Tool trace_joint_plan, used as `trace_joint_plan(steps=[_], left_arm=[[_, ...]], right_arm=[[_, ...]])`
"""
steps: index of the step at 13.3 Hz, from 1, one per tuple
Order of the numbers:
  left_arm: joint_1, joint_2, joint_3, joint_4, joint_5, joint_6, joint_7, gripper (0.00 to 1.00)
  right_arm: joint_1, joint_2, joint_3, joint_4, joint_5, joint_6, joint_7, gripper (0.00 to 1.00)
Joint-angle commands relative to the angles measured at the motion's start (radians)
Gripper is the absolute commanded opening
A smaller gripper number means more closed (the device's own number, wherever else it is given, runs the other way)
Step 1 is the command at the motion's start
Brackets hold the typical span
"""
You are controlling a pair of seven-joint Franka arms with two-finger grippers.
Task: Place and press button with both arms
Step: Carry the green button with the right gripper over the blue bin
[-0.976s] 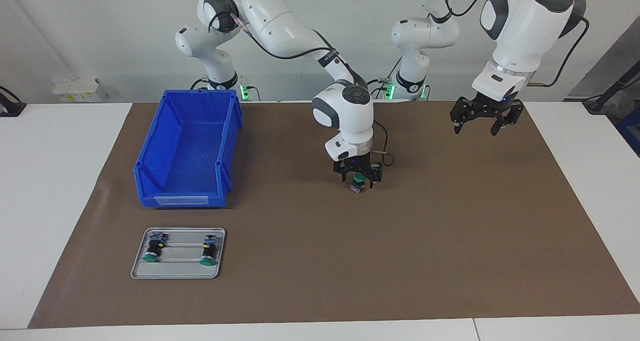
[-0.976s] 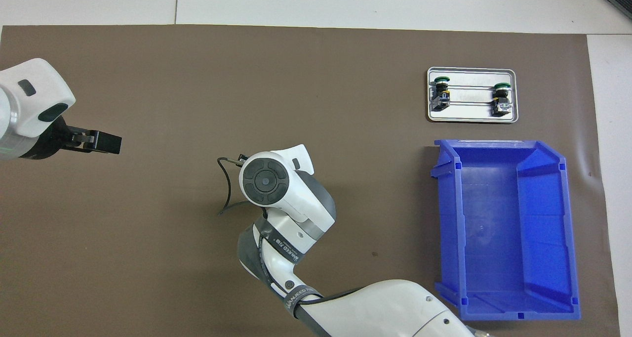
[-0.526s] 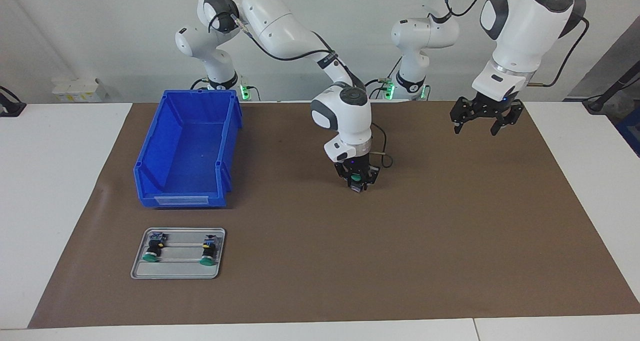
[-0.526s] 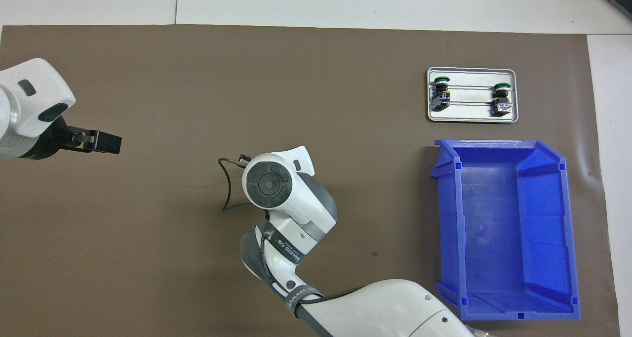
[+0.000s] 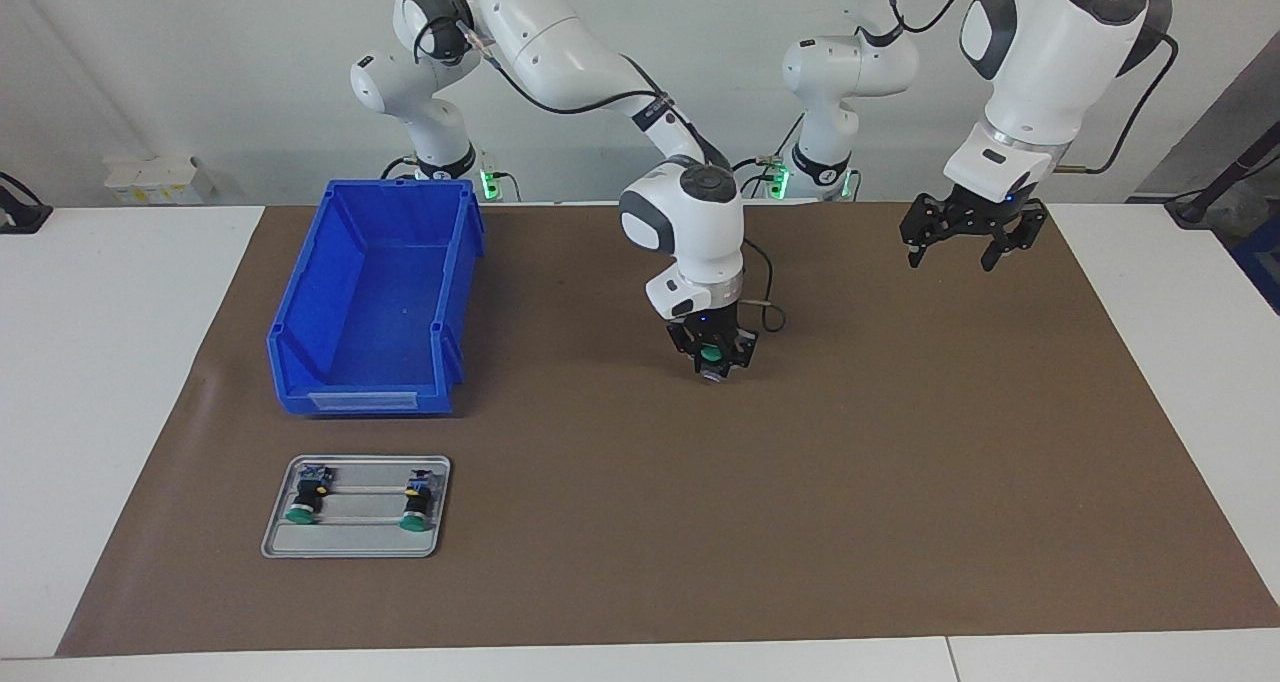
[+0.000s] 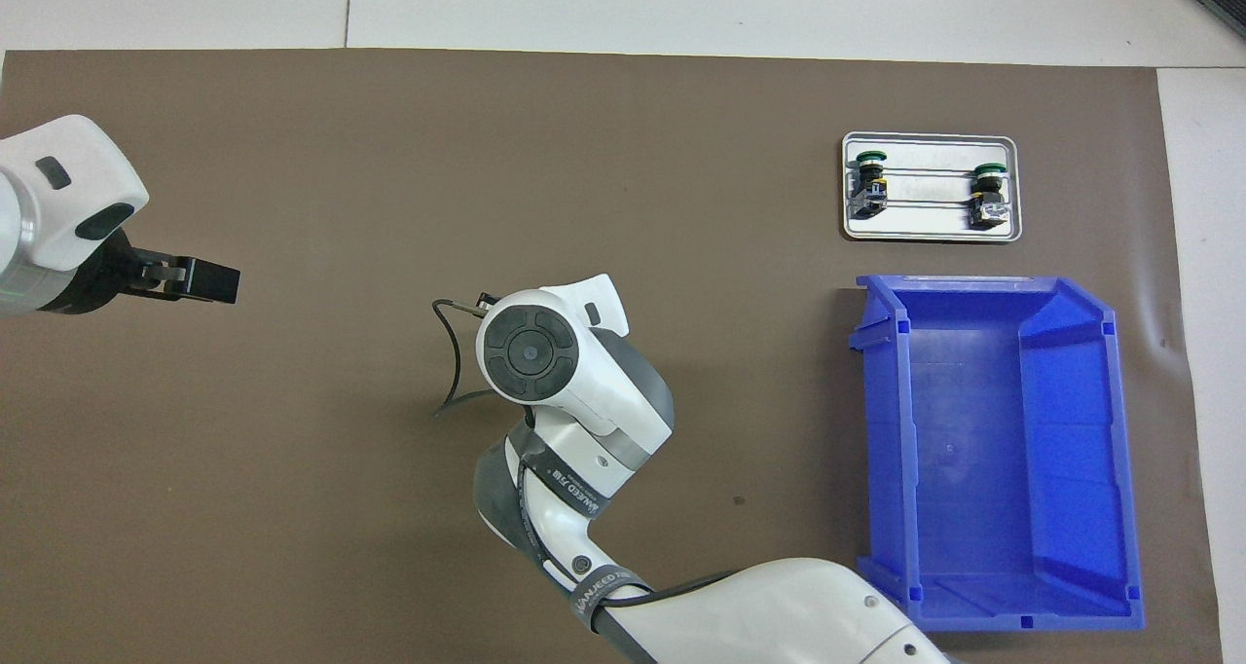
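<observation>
While the right pincer (image 5: 712, 360) grips the button (image 5: 711, 356), the left pincer (image 5: 965, 247) waits.

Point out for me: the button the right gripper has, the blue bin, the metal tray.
button (image 5: 711, 354): facing view, on its green cap between the right gripper's fingers.
blue bin (image 5: 300, 312): facing view, on its side wall toward the right arm's end.
metal tray (image 6: 932, 235): overhead view, on its rim nearest the robots.
</observation>
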Motion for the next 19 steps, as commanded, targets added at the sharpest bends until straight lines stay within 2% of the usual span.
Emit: trace_joint_plan(steps=[1, 5, 10, 13, 15, 19], left_arm=[[0.011, -0.029, -0.005, -0.033, 0.015, 0.015, 0.010, 1.00], [0.011, -0.029, -0.005, -0.033, 0.015, 0.015, 0.010, 1.00], [0.011, -0.029, -0.005, -0.033, 0.015, 0.015, 0.010, 1.00], [0.011, -0.029, -0.005, -0.033, 0.015, 0.015, 0.010, 1.00], [0.011, -0.029, -0.005, -0.033, 0.015, 0.015, 0.010, 1.00], [0.011, -0.029, -0.005, -0.033, 0.015, 0.015, 0.010, 1.00]], right_arm=[[-0.061, -0.148, 0.006, -0.034, -0.068, -0.110, -0.033, 0.00], [-0.221, -0.300, 0.009, -0.034, -0.096, -0.258, -0.240, 0.00], [-0.434, -0.410, 0.012, -0.097, -0.078, -0.285, -0.543, 0.00], [-0.549, -0.502, 0.010, -0.220, -0.010, -0.283, -0.735, 0.00], [-0.614, -0.565, 0.010, -0.336, 0.028, -0.238, -0.832, 0.00], [-0.666, -0.720, 0.010, -0.693, 0.083, 0.027, -0.913, 0.00]])
